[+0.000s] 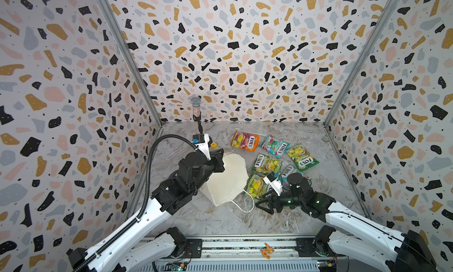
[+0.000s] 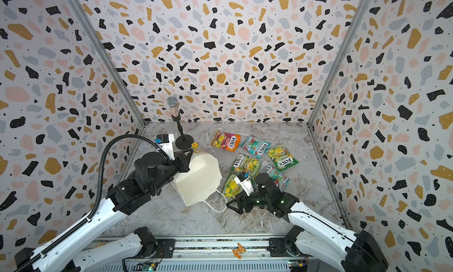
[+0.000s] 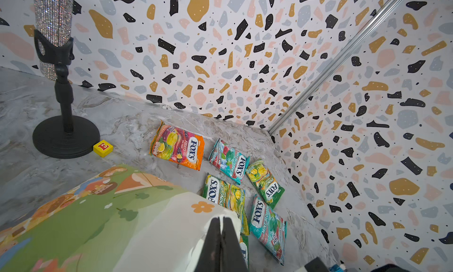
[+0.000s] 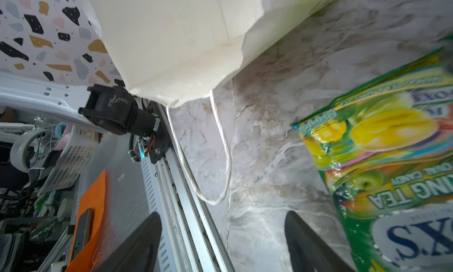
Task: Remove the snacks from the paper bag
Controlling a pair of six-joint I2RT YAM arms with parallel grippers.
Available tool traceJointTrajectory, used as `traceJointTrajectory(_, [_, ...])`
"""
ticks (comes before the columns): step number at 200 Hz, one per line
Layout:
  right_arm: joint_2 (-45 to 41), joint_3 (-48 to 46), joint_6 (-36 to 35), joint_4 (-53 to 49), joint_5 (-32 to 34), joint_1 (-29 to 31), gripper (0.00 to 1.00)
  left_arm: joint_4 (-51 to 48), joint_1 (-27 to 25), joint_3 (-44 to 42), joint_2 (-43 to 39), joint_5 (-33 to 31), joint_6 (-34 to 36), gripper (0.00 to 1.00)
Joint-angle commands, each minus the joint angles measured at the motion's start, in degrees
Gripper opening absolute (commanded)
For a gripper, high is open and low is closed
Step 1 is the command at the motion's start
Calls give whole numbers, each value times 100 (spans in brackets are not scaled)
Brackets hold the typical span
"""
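On the tabletop [image 1: 220,219], six snacks [image 1: 267,163] beside one paper bag [image 1: 230,175], left hand [image 3: 221,231] pinching it, right hand [image 4: 221,236] spread.

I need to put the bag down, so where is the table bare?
Bare: the front strip of table between bag and rail, and the back right corner between the packets and rear wall. Crowded: right of the bag, where six packets lie close together, and back left by the mic stand.
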Motion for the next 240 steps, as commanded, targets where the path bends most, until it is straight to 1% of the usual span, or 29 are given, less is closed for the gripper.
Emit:
traceJointTrajectory(1, [9, -102, 279, 503, 212, 217, 81, 374, -19, 143, -37, 18, -51, 0])
traceJointTrajectory(13, [145, -154, 333, 656, 244, 255, 81, 381, -23, 137, -30, 35, -69, 0])
traceJointTrajectory(44, [586, -174, 468, 1273, 83, 370, 80, 396, -17, 153, -27, 55, -71, 0])
traceJointTrajectory(59, [799, -109, 561, 1501, 157, 430, 77, 398, -18, 154, -35, 53, -77, 0])
traceJointTrajectory(68, [926, -89, 614, 1625, 228, 448, 73, 400, -19, 149, -37, 53, -78, 0])
traceJointTrajectory(74, [1006, -71, 658, 1682, 285, 457, 69, 402, -23, 158, -27, 62, -84, 0])
traceJointTrajectory(82, [1089, -33, 714, 1719, 367, 457, 59, 409, -22, 163, -27, 78, -85, 0])
traceJointTrajectory(92, [1137, 13, 761, 1713, 411, 469, 49, 403, -22, 184, -29, 86, -87, 0])
traceJointTrajectory(98, [1126, 30, 785, 1726, 427, 481, 40, 398, -17, 192, -36, 85, -83, 0])
traceJointTrajectory(107, [1062, 60, 803, 1714, 491, 507, 23, 383, -17, 214, -36, 72, -78, 0])
traceJointTrajectory(116, [959, 94, 805, 1632, 582, 519, 11, 374, -23, 223, -36, 62, -75, 0])
traceJointTrajectory(125, [818, 179, 805, 1433, 728, 535, 3, 370, -24, 233, -36, 53, -52, 0])
traceJointTrajectory(131, [700, 242, 794, 1285, 818, 544, 0, 363, -23, 240, -40, 53, -52, 0])
traceJointTrajectory(150, [324, 467, 726, 830, 1062, 545, 0, 348, -23, 284, -5, 18, -37, 0])
traceJointTrajectory(193, [-205, 1135, 719, 42, 1219, 536, 0, 239, -21, 404, 137, -8, 0, 0])
traceJointTrajectory(216, [-340, 1333, 733, -45, 1286, 537, 0, 199, -24, 410, 221, -25, 26, 0])
traceJointTrajectory(240, [-262, 1504, 674, -203, 1509, 485, 0, 207, -22, 393, 336, -34, 67, 0])
